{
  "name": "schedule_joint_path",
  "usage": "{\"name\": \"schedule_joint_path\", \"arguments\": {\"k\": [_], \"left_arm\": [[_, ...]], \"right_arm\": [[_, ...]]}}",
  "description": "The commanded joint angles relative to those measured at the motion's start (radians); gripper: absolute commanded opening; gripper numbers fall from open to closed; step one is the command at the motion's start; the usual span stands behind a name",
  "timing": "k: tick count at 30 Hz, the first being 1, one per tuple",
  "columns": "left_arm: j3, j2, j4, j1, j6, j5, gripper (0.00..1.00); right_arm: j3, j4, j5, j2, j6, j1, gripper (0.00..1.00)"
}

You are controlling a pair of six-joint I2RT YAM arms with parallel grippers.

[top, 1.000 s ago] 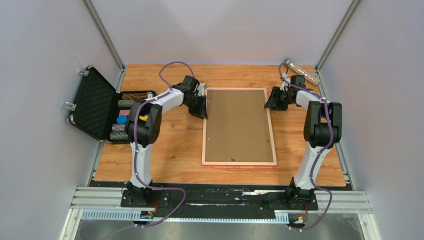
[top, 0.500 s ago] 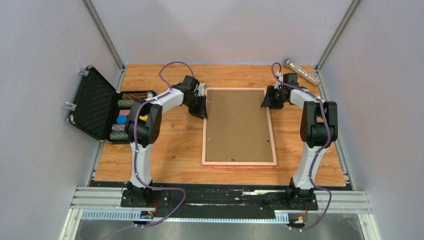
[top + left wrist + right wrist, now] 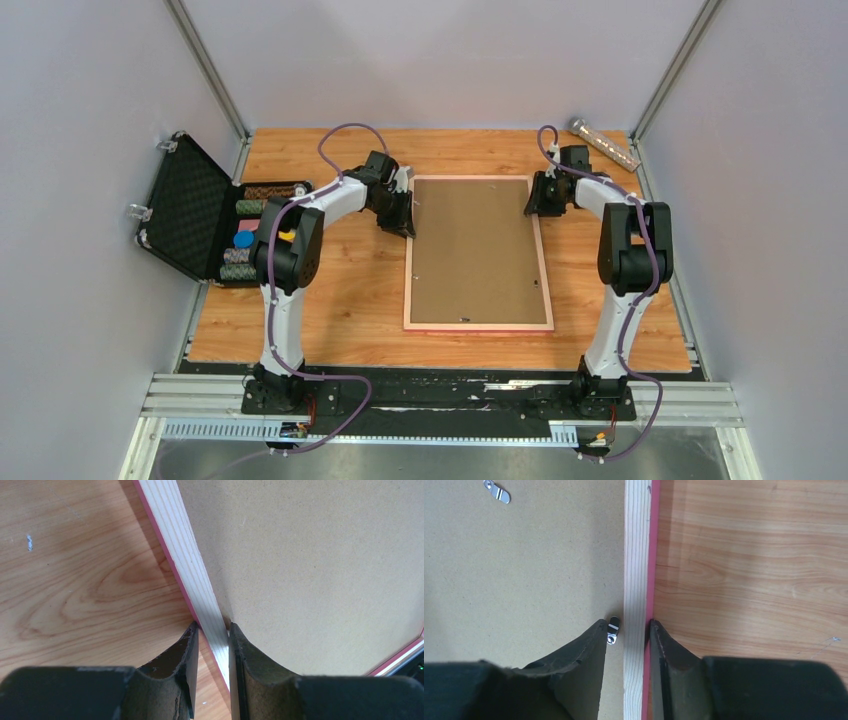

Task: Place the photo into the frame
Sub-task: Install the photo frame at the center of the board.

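Edging inward since a second ago, the right gripper (image 3: pixel 626 623) is straddling, jaws slightly apart, the right rail of the frame (image 3: pixel 480 326) lying face-down mid-desk (image 3: pixel 340 290) around a brown backing board (image 3: pixel 475 250), the left gripper (image 3: pixel 212 630) clamping the left rail.

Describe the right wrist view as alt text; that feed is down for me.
The right gripper straddles the pale wood rail of the frame: one finger touches its pink outer edge on the table side, the other sits over the brown backing board, a gap short of the rail. A small metal clip lies in that gap.
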Motion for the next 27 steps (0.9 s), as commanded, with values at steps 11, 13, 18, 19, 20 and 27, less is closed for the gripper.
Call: {"name": "schedule_joint_path", "arguments": {"k": [11, 13, 18, 19, 20, 27], "left_arm": [[-0.002, 0.033, -0.044, 0.015, 0.046, -0.047, 0.00], [-0.001, 0.034, -0.043, 0.017, 0.046, -0.047, 0.00], [0.001, 0.035, -0.044, 0.021, 0.045, -0.046, 0.00], [0.002, 0.035, -0.044, 0.021, 0.045, -0.046, 0.00], [0.003, 0.036, -0.043, 0.022, 0.045, -0.046, 0.00], [0.008, 0.038, -0.046, 0.023, 0.045, -0.046, 0.00]], "right_arm": [[-0.001, 0.003, 0.011, -0.006, -0.069, 0.013, 0.25], [-0.001, 0.001, 0.001, -0.010, -0.081, 0.011, 0.24], [0.005, -0.017, -0.027, -0.019, -0.112, 0.008, 0.22], [0.003, -0.019, -0.034, -0.020, -0.115, 0.008, 0.21], [0.000, -0.020, -0.042, -0.019, -0.116, 0.008, 0.21], [-0.004, -0.048, -0.109, -0.020, -0.186, -0.001, 0.20]]}}
